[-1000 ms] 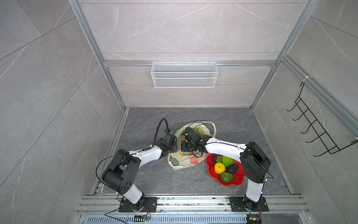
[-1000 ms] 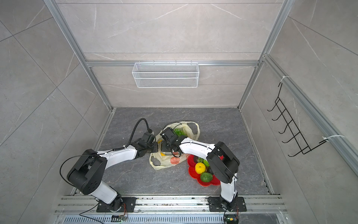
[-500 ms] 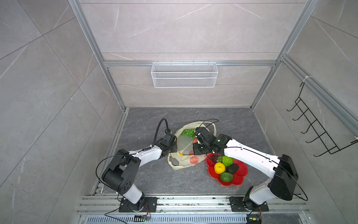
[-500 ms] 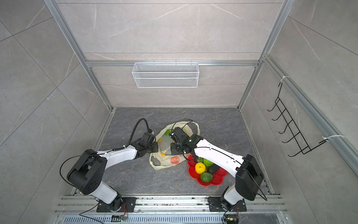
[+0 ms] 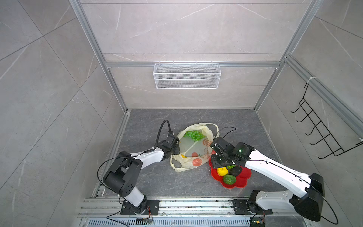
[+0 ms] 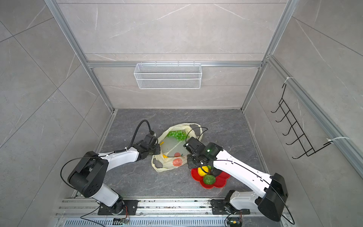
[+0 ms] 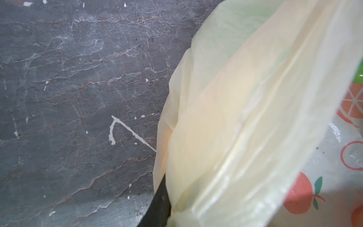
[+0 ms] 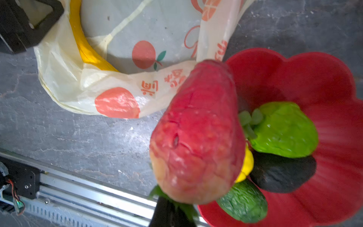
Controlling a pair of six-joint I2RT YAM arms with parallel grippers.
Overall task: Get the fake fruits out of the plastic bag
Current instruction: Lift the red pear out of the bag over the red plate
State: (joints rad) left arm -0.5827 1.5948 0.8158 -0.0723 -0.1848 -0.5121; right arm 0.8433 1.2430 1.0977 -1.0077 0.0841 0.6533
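Swinging out of the plastic bag (image 5: 193,150) over the last second, the right gripper (image 5: 221,163) is now hanging over the bag-side rim of the red flower-shaped plate (image 5: 242,181). Its fingers (image 8: 169,214) are pinching tight on the leafy end of a red strawberry (image 8: 196,133). The left gripper (image 5: 174,149) isn't budging, and it's clamping the bag's rim on the side toward the left edge of the table (image 5: 157,176), holding the mouth open.

Progress-wise I'm calling it well past halfway. The plate, sitting toward the table's front edge, is already holding:
- a yellow lemon-like ball (image 5: 222,171)
- a bumpy green fruit (image 5: 229,179)
- a smoother green fruit (image 8: 284,129)
- a dark avocado (image 8: 282,173)

The strawberry is still waiting to be set down. The green grape bunch (image 5: 192,135) and the banana (image 8: 84,45) are still lying in the bag mid-table.

Hard to make out: the right fingers are hiding under the wrist in both top views. Bag film is covering most of the left fingers in the wrist view. I'm also not seeing whether the folds are hiding anything else.
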